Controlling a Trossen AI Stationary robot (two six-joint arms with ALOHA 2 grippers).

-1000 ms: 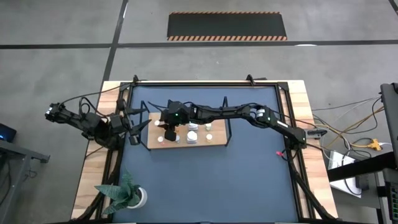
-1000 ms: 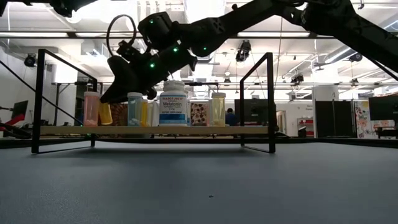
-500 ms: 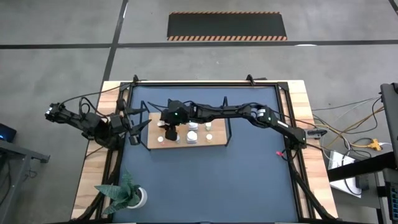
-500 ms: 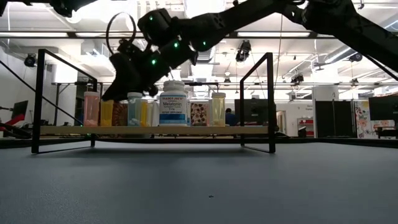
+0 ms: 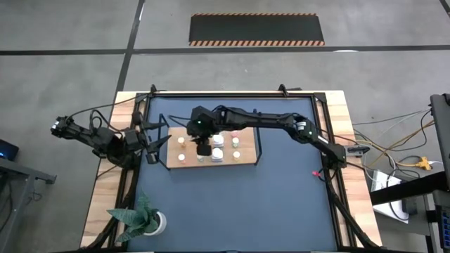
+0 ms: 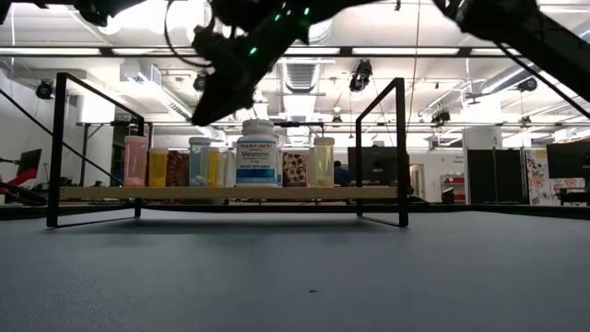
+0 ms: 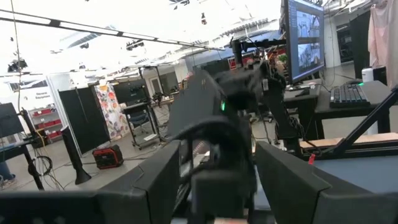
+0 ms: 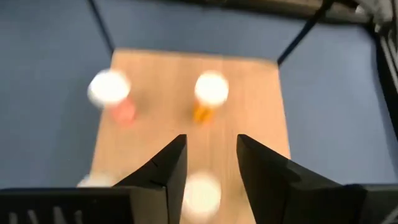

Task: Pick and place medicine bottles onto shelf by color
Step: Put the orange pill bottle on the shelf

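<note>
The shelf (image 5: pixel 242 160) is a light wooden board with black frame ends, standing mid-table. Several small bottles stand on it in a row: a pink one (image 6: pixel 135 161), an orange one (image 6: pixel 159 168), a larger white labelled one (image 6: pixel 257 152) and a yellowish one (image 6: pixel 324 161). My right gripper (image 6: pixel 203 112) hangs open above the row's left part, pointing down, clear of the caps. In its wrist view, a pink bottle (image 8: pixel 109 88) and an orange bottle (image 8: pixel 211 88) show beyond my right gripper (image 8: pixel 211 158). My left gripper (image 5: pixel 157 140) waits open off the shelf's left end.
A white pot with a green plant (image 5: pixel 144 219) stands at the table's near left corner. The shelf's black frame ends (image 6: pixel 58 148) (image 6: pixel 401 152) rise above the board on both sides. Bare blue tabletop (image 5: pixel 232 207) lies between the shelf and the near edge.
My right gripper has risen from among the bottles at the shelf's left part to well above their caps, and has shifted a little toward the table's right. The bottles stand as before.
</note>
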